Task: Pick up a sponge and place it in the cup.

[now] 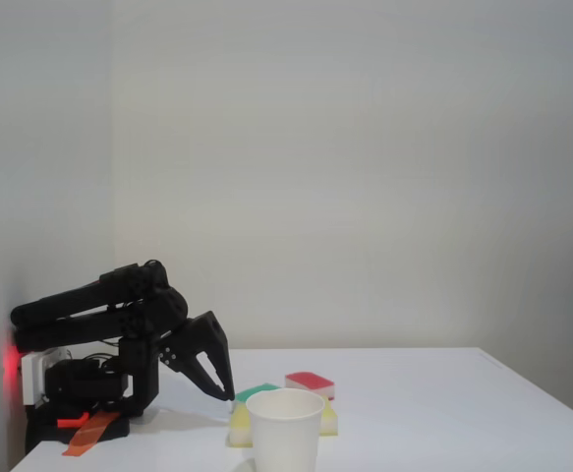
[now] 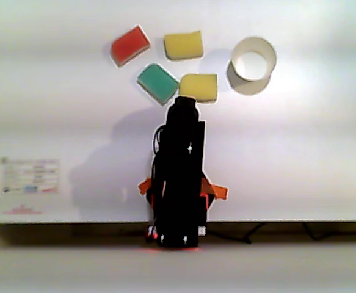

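Standing at the cup's end of the white table, I see the plain white paper cup nearest in the fixed view, upright with its mouth open, a fair target for anything dropped from above. In the other view, taken from overhead, that cup sits at the far right of the group, clear of the sponges.

Just behind the cup in the fixed view lies a small pale yellow rectangular foam sponge, half hidden by the cup's wall. From above this sponge rests flat just left of the cup and nearest the arm, which I judge makes it the easy pick. The black two-finger gripper points down toward it, tips low by the sponge's near edge. From above the gripper meets the sponge's edge. I cannot tell whether the jaws are spread or pressed together, and I see no grasp yet.

Beside it on the left in the overhead picture lies a green-topped sponge, close enough to be nudged. Farther off sit a second plain yellow sponge and a red-topped sponge, well out of the way. The black arm's base, with orange tape, sits at the table's near edge there.
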